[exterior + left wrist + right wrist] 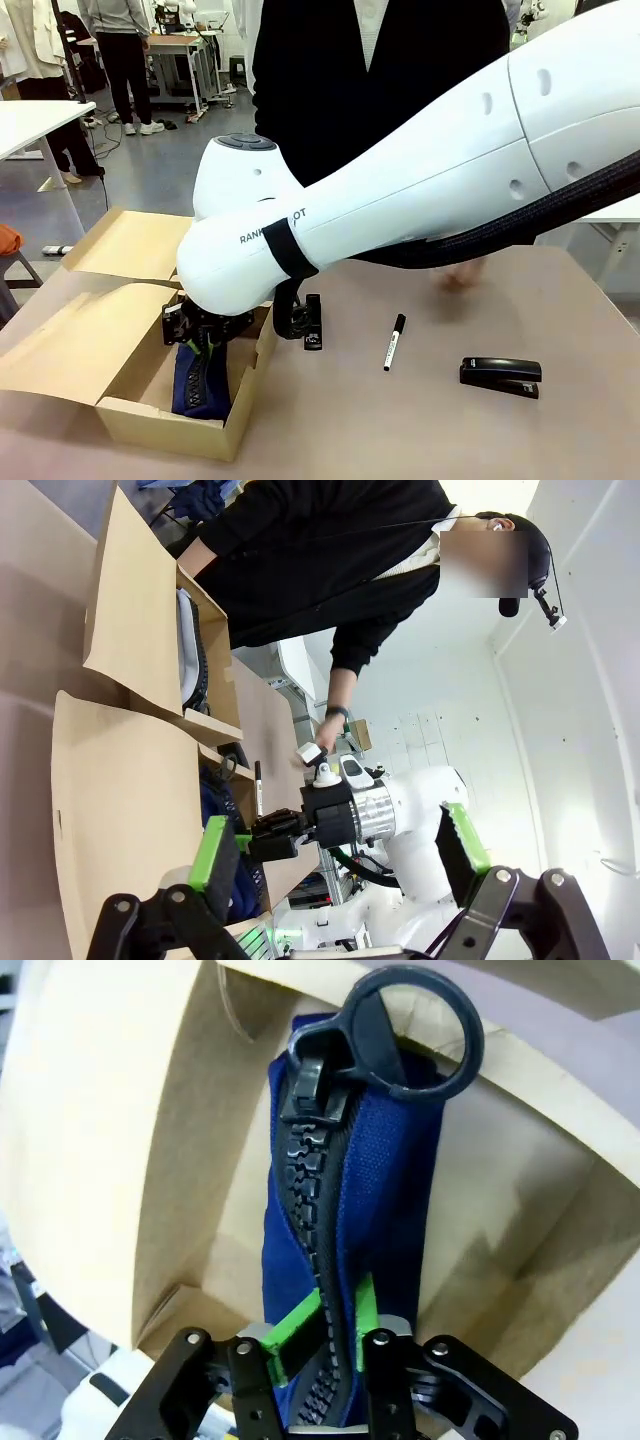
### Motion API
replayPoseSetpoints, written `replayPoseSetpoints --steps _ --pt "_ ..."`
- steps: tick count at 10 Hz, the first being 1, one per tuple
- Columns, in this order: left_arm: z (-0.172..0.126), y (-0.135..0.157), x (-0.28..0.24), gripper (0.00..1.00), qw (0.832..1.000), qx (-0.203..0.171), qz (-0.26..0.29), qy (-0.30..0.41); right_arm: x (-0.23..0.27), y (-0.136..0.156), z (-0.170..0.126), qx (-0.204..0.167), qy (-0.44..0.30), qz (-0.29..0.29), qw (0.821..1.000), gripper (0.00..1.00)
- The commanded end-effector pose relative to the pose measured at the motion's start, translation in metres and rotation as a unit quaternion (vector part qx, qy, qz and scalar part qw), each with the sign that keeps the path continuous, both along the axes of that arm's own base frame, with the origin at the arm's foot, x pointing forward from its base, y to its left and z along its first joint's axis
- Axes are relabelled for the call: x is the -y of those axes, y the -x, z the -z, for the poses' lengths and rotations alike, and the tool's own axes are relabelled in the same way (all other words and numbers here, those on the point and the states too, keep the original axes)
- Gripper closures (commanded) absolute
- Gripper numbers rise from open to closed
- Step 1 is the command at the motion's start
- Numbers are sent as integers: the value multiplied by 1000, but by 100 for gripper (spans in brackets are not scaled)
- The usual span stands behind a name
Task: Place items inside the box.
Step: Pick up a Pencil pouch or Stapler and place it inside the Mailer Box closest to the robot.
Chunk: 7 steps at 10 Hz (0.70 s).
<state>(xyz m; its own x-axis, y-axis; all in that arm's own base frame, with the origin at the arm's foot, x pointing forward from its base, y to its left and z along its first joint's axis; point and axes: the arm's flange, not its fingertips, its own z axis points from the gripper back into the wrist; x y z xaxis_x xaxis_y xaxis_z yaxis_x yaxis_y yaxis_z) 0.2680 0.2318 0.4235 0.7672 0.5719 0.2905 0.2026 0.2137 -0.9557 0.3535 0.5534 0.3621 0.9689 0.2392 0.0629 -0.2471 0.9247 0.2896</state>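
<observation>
The right tool (pixel 335 1320) is reaching down into the open brown cardboard box (pixel 165 418). Its green pads are flanking the black zipper of the navy fabric zip pouch (pixel 400 1190), which is sitting inside the box. The pads are standing narrowly apart; whether they are pressing the pouch cannot be told. The left tool (pixel 338 848) is hanging with fingers spread wide, gripping nothing. A white marker with black cap (pixel 395 342) and a black stapler (pixel 500 376) are lying on the brown desk (pixel 400 430), apart from the box.

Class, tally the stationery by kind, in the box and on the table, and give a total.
Zip pencil pouches: 2, navy pouch, grey pouch
Black staplers: 2, one beside the box, one apart
White marker: 1
Total: 5
</observation>
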Motion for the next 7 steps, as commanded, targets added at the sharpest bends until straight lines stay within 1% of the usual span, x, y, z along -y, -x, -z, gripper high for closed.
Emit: replayPoseSetpoints --steps 1,2,4,5,6,7 --pt "-1 -1 1 0 1000 17 -4 3 -7 0 -5 -7 7 7 1000 30" --pt "-1 -1 1 0 1000 17 -4 3 -7 0 -5 -6 9 7 1000 0" --pt "-1 -1 1 0 1000 17 -4 3 -7 0 -4 -4 16 9 1000 0" --pt "-1 -1 1 0 1000 17 -4 3 -7 1 -5 -4 17 9 1000 5" --pt "-1 -1 1 0 1000 17 -4 3 -7 0 -5 -4 17 8 1000 0" --pt "-1 -1 1 0 1000 17 -4 3 -7 0 -5 -3 17 10 1000 0"
